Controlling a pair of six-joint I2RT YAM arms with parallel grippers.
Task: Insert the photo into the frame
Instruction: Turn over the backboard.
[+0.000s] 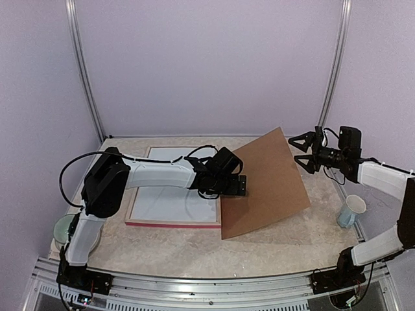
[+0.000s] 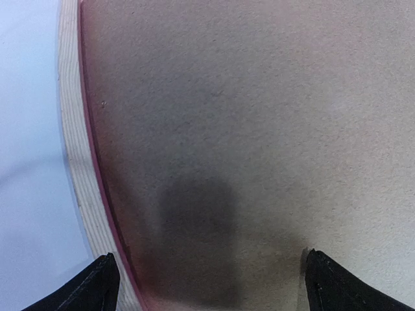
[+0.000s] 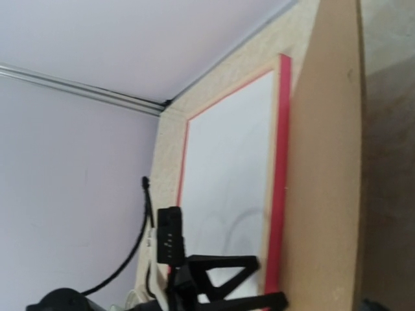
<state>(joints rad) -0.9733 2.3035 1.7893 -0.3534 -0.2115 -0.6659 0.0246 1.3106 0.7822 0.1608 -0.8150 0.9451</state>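
My left hand [image 1: 232,186] hangs open over the brown backing board [image 1: 269,181]; right hand [image 1: 303,151] open, empty. The frame [image 1: 172,224] lies flat toward the surface's left edge, probably stiff and light: I would grip its moulding. I see no photo.

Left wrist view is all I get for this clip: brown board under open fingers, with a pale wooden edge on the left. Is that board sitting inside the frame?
Observer: No. The brown board lies skewed to the right of the frame, and its left edge meets the frame's right rail. I cannot tell whether they touch or overlap.
Operator: Where is the other arm?
Observer: The right gripper hangs open in the air near the board's far right edge, holding nothing.
Operator: And the photo?
Observer: No dark print shows in any view. Inside the frame, only a white surface is visible.
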